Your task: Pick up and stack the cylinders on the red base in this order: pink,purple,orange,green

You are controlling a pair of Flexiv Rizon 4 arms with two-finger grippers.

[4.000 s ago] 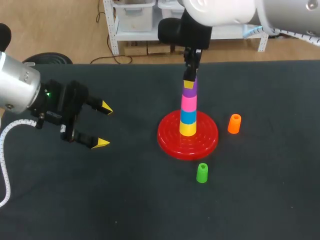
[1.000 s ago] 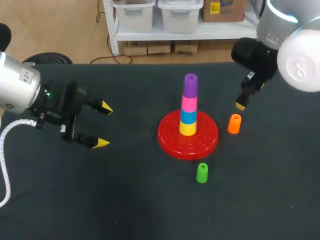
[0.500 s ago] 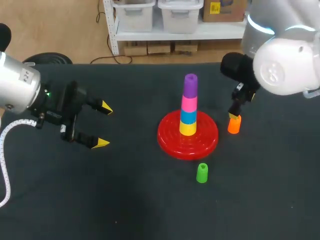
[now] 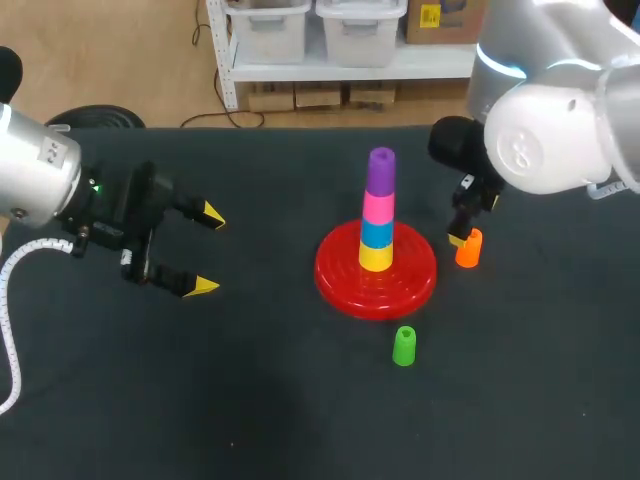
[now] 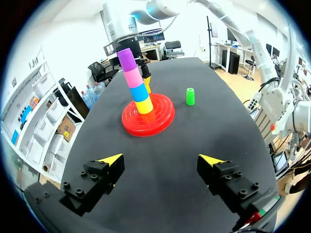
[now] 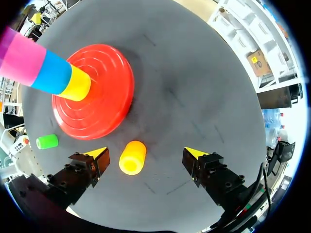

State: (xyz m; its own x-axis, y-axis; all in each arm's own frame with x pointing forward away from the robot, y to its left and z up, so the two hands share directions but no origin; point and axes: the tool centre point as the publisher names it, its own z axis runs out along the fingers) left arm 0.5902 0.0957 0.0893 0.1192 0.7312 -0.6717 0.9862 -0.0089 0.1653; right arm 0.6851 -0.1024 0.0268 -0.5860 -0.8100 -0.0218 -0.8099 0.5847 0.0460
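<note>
Jaws of right arm [image 4: 545, 120] unclenched, come down from the stack to straddle orange cylinder [image 6: 132, 157] on surface right of red base [image 4: 335, 285]. Purple cylinder [image 4: 380, 170] placed; orange grasp next. Left jaws released, idle.

My two arms: pale shells, black wrists, yellow-tipped hands.

My left arm [image 4: 35, 175] wears a matt silver-grey rounded shell, with a small green light [image 4: 96, 186] lit on its black wrist block and a white ribbed cable [image 4: 8, 300] looping off beneath. My right arm [image 4: 545, 140] is glossy white and bulbous, with a raised mark pressed into the shell, a thin pale-blue ring [image 4: 492, 58] at one joint and a black wrist. The left hand [image 5: 161, 159] and right hand [image 6: 146, 153] match: chunky black finger blocks dotted with recessed screws [image 5: 83, 174], each ending in a bright yellow wedge.
</note>
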